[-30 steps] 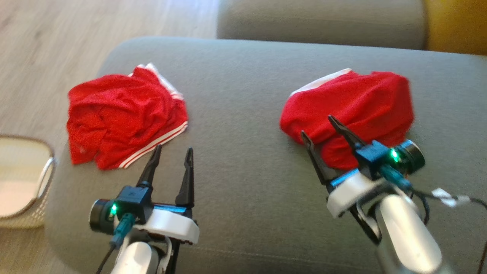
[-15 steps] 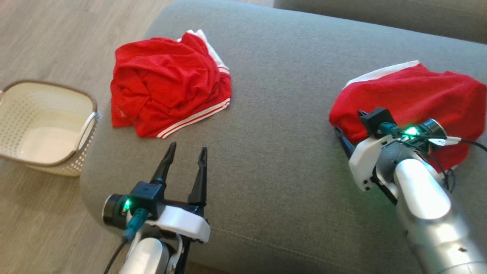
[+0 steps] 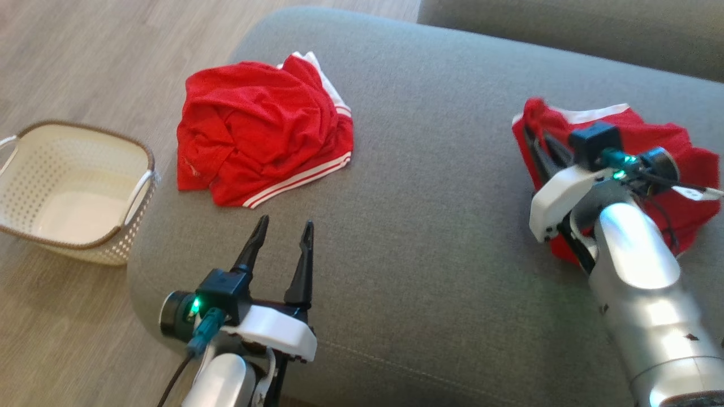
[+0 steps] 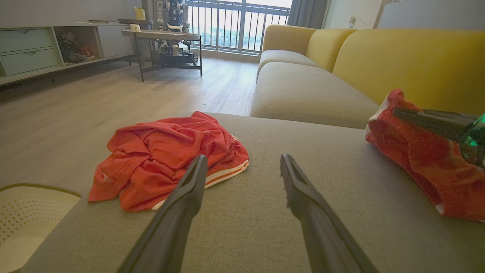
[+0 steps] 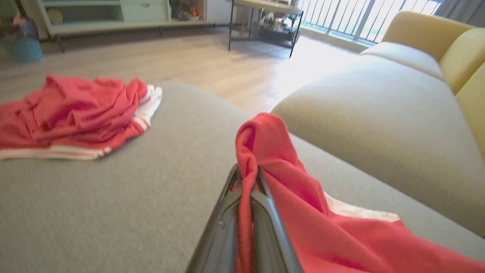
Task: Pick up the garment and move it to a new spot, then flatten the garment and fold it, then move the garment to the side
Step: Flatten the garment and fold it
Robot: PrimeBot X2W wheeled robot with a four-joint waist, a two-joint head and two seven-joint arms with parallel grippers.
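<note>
A crumpled red garment (image 3: 645, 127) with a white band lies at the right of the grey ottoman (image 3: 441, 215). My right gripper (image 3: 537, 133) is shut on its left edge. In the right wrist view a fold of red cloth (image 5: 303, 212) stands pinched between the closed fingers (image 5: 246, 170) and is raised off the cushion. A second red garment (image 3: 260, 130) with white stripes lies in a heap at the ottoman's far left. My left gripper (image 3: 285, 221) is open just short of it, holding nothing; in its own view (image 4: 243, 157) the heap (image 4: 170, 151) is ahead on the left.
A cream perforated basket (image 3: 79, 125) stands on the wooden floor left of the ottoman. A grey sofa seat (image 3: 565, 28) with yellow backrests (image 4: 398, 57) lies beyond. Bare grey cushion stretches between the two garments.
The head camera has shifted. My right gripper went from open over the right garment to shut on its left edge, and the cloth is bunched and pulled up. The left gripper stayed open.
</note>
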